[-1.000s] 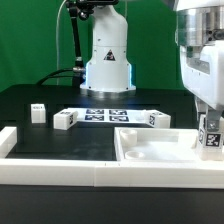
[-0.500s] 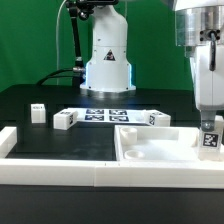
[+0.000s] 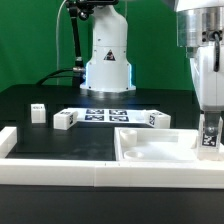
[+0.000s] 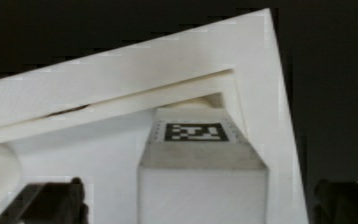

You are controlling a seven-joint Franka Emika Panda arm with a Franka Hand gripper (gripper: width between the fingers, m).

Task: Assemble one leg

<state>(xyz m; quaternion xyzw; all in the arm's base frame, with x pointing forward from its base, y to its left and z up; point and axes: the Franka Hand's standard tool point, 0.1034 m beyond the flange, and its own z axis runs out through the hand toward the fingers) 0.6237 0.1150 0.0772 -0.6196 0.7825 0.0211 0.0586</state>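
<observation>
The leg [image 3: 209, 139], a small white post with a black-and-white tag, stands upright at the exterior view's right, in the corner of the large white panel [image 3: 150, 152]. In the wrist view the leg [image 4: 202, 175] shows its tag and sits inside the panel's corner [image 4: 247, 60]. My gripper [image 3: 209, 132] hangs straight over the leg, with one finger on each side. In the wrist view my gripper [image 4: 197, 205] has its dark fingers [image 4: 51, 203] standing apart from the leg's sides with a visible gap, so it is open around the leg.
The marker board [image 3: 108, 115] lies mid-table. A loose white leg [image 3: 37, 113] and another [image 3: 65, 120] lie at the exterior view's left, and a third [image 3: 153, 119] lies beside the board. A white wall [image 3: 60, 168] runs along the front. The robot base [image 3: 107, 65] stands behind.
The gripper has opened around the leg in the panel's corner. In the last half second they hardly moved.
</observation>
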